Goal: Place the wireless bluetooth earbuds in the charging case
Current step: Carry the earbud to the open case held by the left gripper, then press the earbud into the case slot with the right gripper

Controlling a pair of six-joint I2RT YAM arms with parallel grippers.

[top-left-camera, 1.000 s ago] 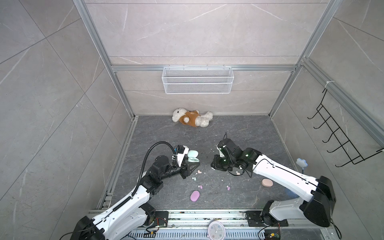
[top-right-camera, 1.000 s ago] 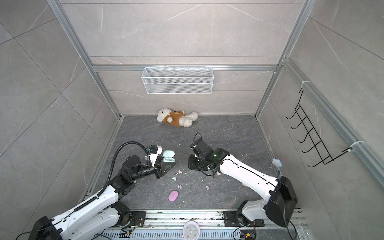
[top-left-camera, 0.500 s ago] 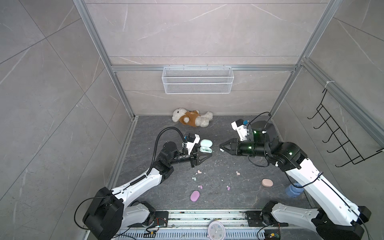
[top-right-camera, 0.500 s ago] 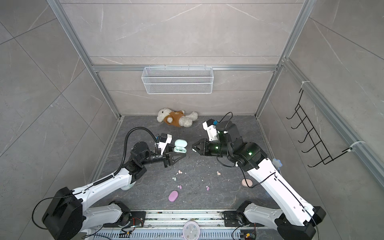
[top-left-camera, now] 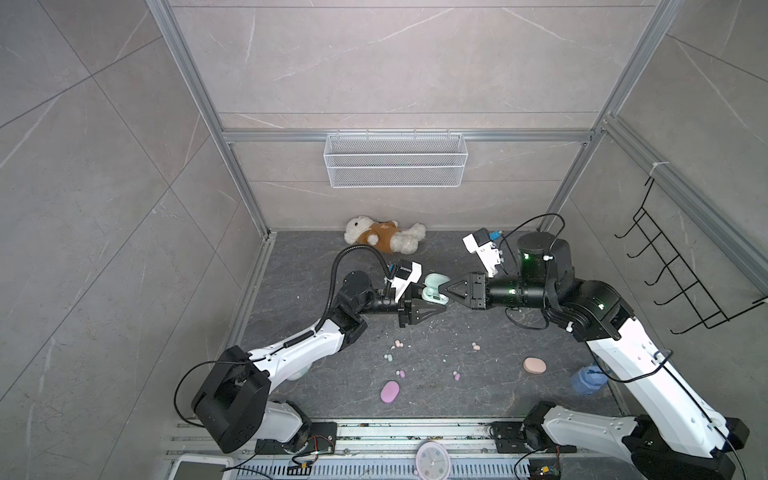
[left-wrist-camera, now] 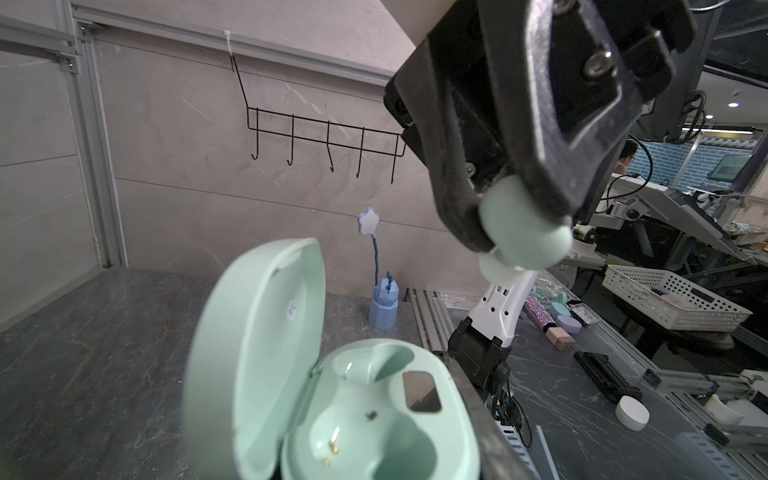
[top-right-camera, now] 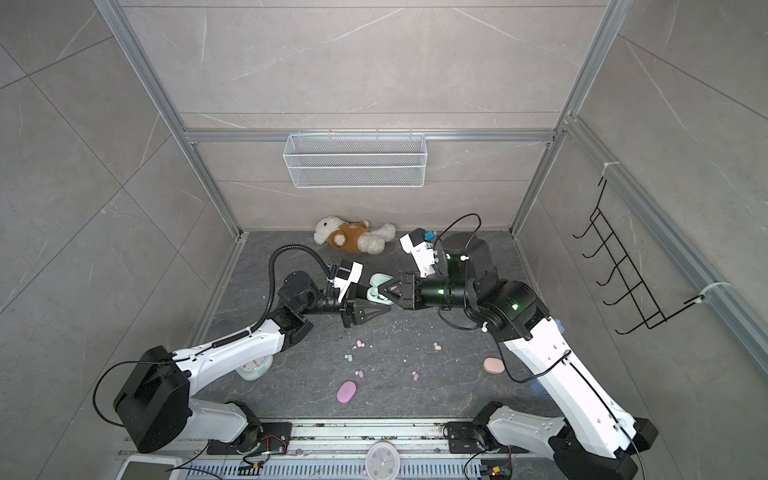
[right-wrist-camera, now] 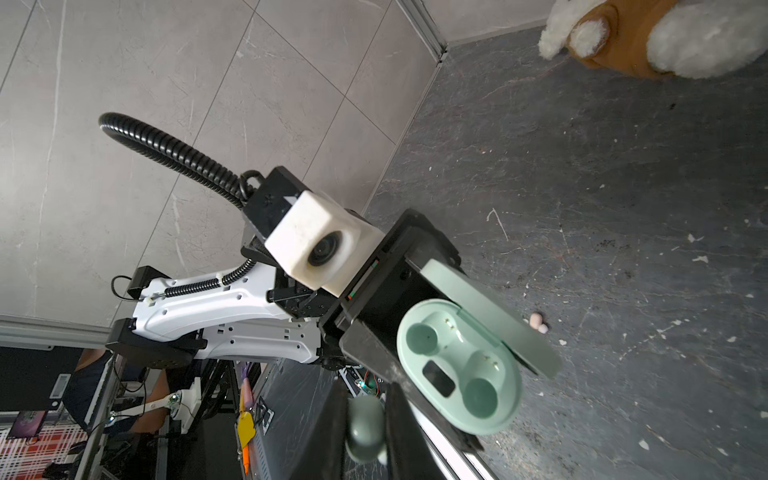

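Mint earbud (left-wrist-camera: 521, 232) held near open case (left-wrist-camera: 259, 340)

A robotics lab: an aluminium frame (top-left-camera: 407, 136) walled with grey panels (top-left-camera: 374, 62), and benches (left-wrist-camera: 582, 399) littered with gear beyond it.

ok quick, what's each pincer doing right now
left pincer: closed on the open mint case
right pincer: closed on a mint earbud

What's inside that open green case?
Nothing yet: both round sockets of the mint case are empty, with tiny metal contacts and a dark window between them. The mint earbud sits pinched in the right gripper, outside it. The left gripper hides its underside.
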